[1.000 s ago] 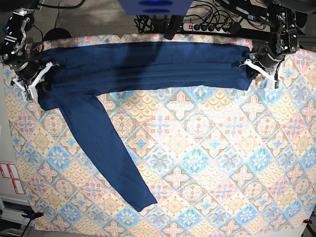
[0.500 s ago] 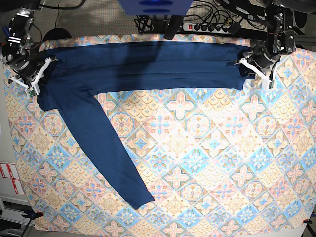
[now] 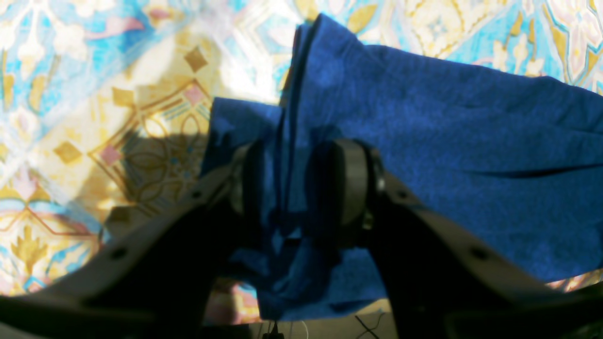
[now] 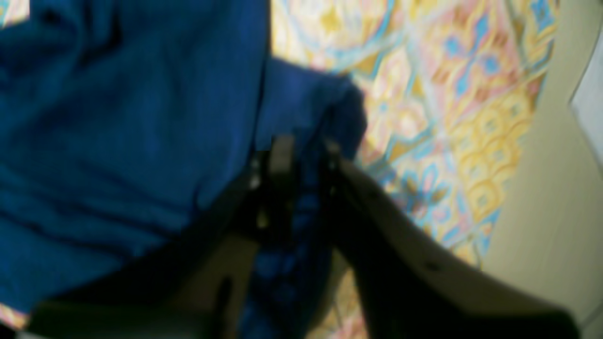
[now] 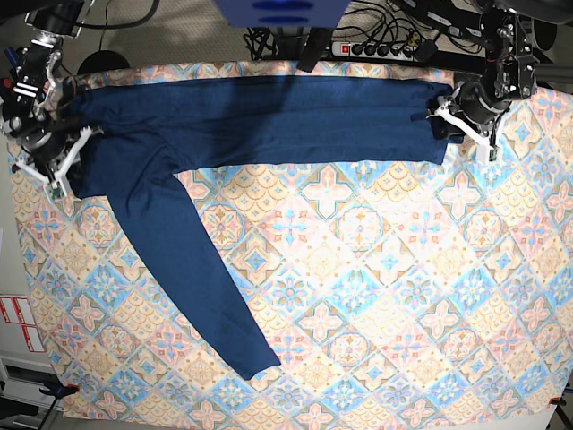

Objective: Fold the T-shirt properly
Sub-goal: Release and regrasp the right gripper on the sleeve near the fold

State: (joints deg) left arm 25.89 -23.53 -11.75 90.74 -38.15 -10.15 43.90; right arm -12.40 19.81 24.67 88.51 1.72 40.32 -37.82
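The dark navy T-shirt [image 5: 269, 121] lies as a long folded band across the back of the table, with one long sleeve [image 5: 206, 287] running diagonally toward the front. My left gripper [image 5: 448, 124] is at the band's right end. In the left wrist view the left gripper [image 3: 299, 183] is open, and a loose fold of the T-shirt [image 3: 447, 141] hangs between its pads. My right gripper [image 5: 70, 163] is at the band's left end. The blurred right wrist view shows the right gripper [image 4: 304, 150] slightly parted, with an edge of the T-shirt [image 4: 118, 141] in the gap.
A patterned tablecloth [image 5: 376, 287] covers the table. A power strip [image 5: 376, 47] and cables lie behind the back edge. The table's left edge [image 5: 11, 269] runs close to my right arm.
Both grippers have parted their jaws on the shirt's ends. The band has settled flatter toward the table's back. My right arm has shifted toward the front.
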